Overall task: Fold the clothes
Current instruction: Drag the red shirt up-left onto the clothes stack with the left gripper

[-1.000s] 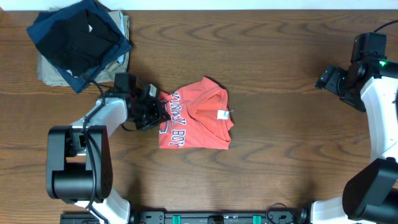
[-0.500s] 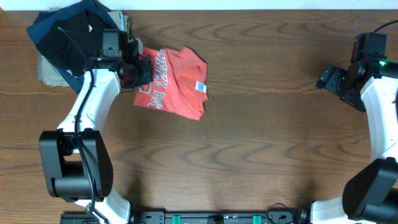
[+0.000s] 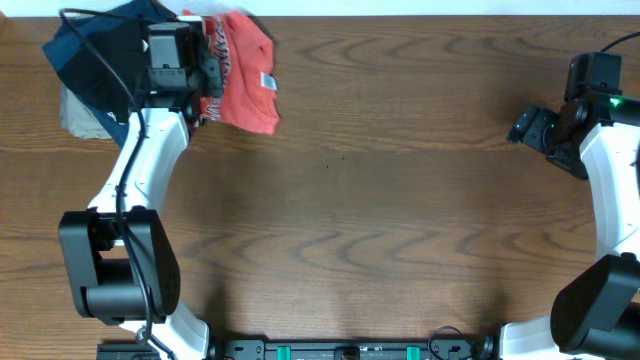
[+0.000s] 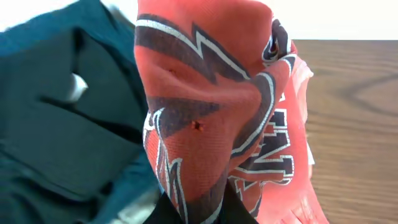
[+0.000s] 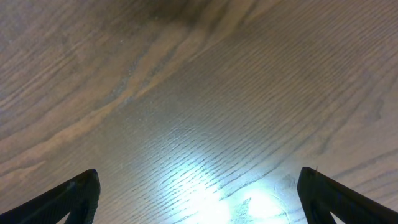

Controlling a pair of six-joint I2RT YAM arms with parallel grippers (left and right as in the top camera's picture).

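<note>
Left gripper pinches the T-shirt; overhead shows its neck tag

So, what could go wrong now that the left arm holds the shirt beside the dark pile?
1. The shirt hangs bunched from the left fingers, so its fold may open on release.
2. It is near the far edge of the table; part could slide off.
3. The arm is right by the dark pile and may push it askew.
</note>
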